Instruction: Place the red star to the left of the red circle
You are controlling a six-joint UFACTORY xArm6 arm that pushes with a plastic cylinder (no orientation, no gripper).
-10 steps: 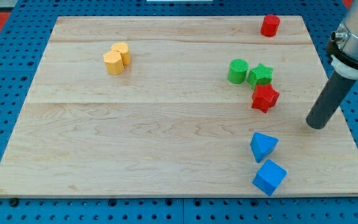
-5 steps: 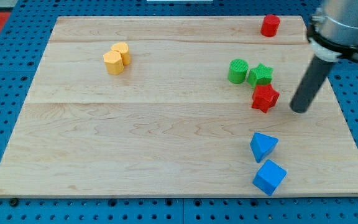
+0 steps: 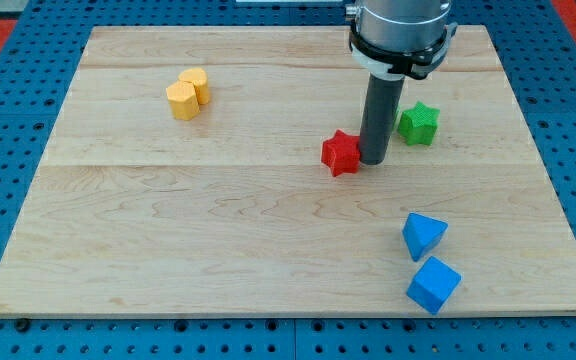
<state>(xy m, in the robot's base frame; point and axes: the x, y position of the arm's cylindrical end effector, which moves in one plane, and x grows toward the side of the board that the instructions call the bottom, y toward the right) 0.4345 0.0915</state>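
Note:
The red star (image 3: pixel 341 152) lies on the wooden board (image 3: pixel 218 230), right of centre. My tip (image 3: pixel 373 160) is against the star's right side. The rod rises from there toward the view's top. The red circle and the green cylinder are hidden behind the arm. The green star (image 3: pixel 418 123) sits just right of the rod.
Two yellow blocks (image 3: pixel 187 93) sit together at the upper left. A blue triangle-like block (image 3: pixel 424 236) and a blue cube (image 3: pixel 433 285) lie at the lower right. The board's bottom edge is near these blue blocks.
My tip swept left from the board's right side and pushed the red star left, away from the green star. The arm now covers the red circle and the green cylinder.

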